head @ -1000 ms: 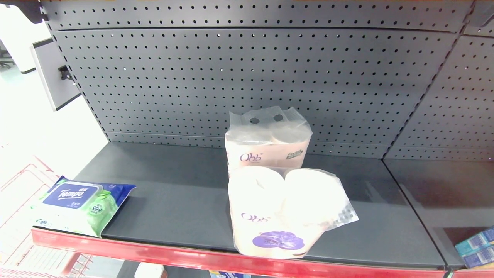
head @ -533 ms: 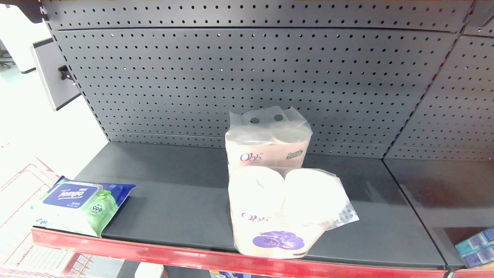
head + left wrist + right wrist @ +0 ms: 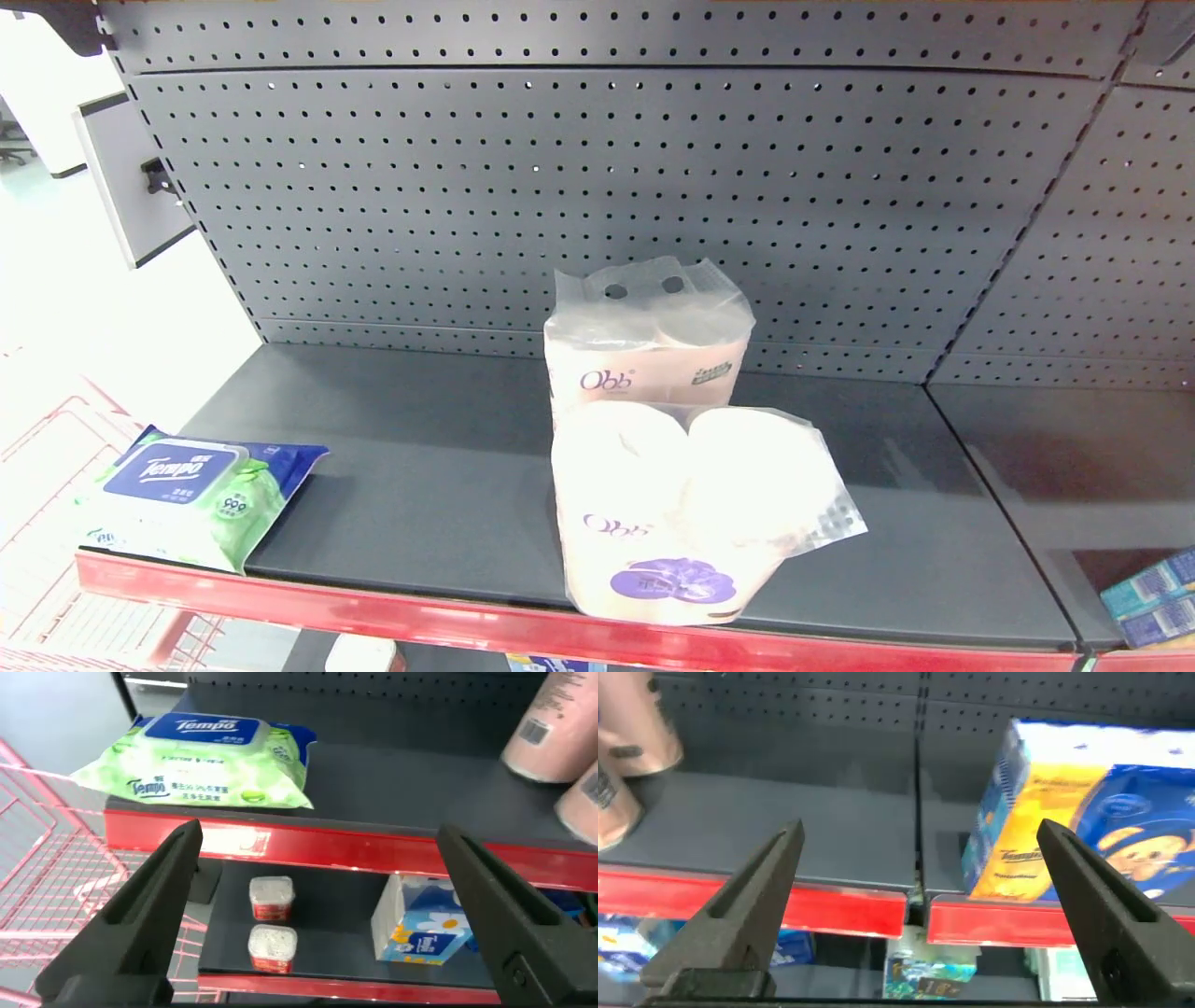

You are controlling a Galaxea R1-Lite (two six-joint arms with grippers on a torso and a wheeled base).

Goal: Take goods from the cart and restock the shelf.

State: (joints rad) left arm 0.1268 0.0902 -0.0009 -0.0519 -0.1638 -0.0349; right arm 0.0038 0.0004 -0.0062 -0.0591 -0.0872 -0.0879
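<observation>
shelf deck (image 3: 429, 467), centre: smooth matt dark-grey painted metal | back panel (image 3: 560, 187), upper frame: matt perforated metal | front rail (image 3: 420, 621), bottom edge: glossy red | front roll pack (image 3: 681, 513), rear roll pack (image 3: 644, 345): shiny crinkled clear plastic film over paper rolls | wipes pack (image 3: 196, 495), lower left: glossy soft plastic
</observation>
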